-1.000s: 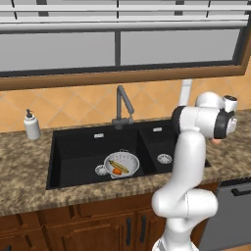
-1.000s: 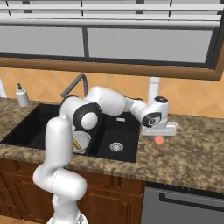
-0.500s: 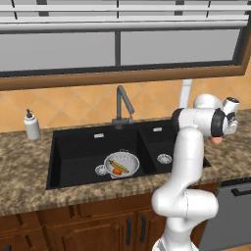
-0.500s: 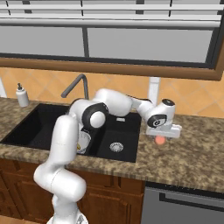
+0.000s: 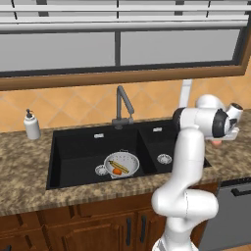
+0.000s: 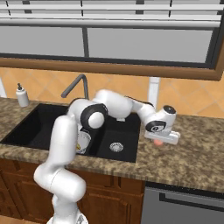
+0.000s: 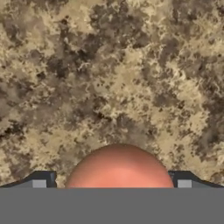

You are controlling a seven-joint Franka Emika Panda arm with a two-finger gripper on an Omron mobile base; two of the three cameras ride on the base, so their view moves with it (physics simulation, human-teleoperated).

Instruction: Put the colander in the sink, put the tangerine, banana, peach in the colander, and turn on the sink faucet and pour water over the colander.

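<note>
The white colander (image 5: 121,164) sits in the left basin of the black sink (image 5: 73,147), with the yellow banana (image 5: 119,166) and the orange tangerine (image 5: 117,171) inside it. The dark faucet (image 5: 122,105) stands behind the basins. The arm reaches right over the granite counter. The pale pink-orange peach (image 6: 159,141) lies on the counter just right of the sink, under the hand. In the hand view the peach (image 7: 119,168) sits between the two fingertips of my open gripper (image 7: 111,183), with a gap on the left side only. From the side, the gripper (image 6: 162,139) hangs low over the fruit.
A white soap dispenser (image 5: 32,125) stands on the counter left of the sink. The narrower right basin (image 5: 164,147) lies between colander and peach. A dishwasher front (image 5: 235,206) is below the right counter. A white post (image 5: 186,93) rises behind the arm.
The hand has moved a little right and down onto the peach. Its jaws stay wide. The fruit and the colander have not moved.
</note>
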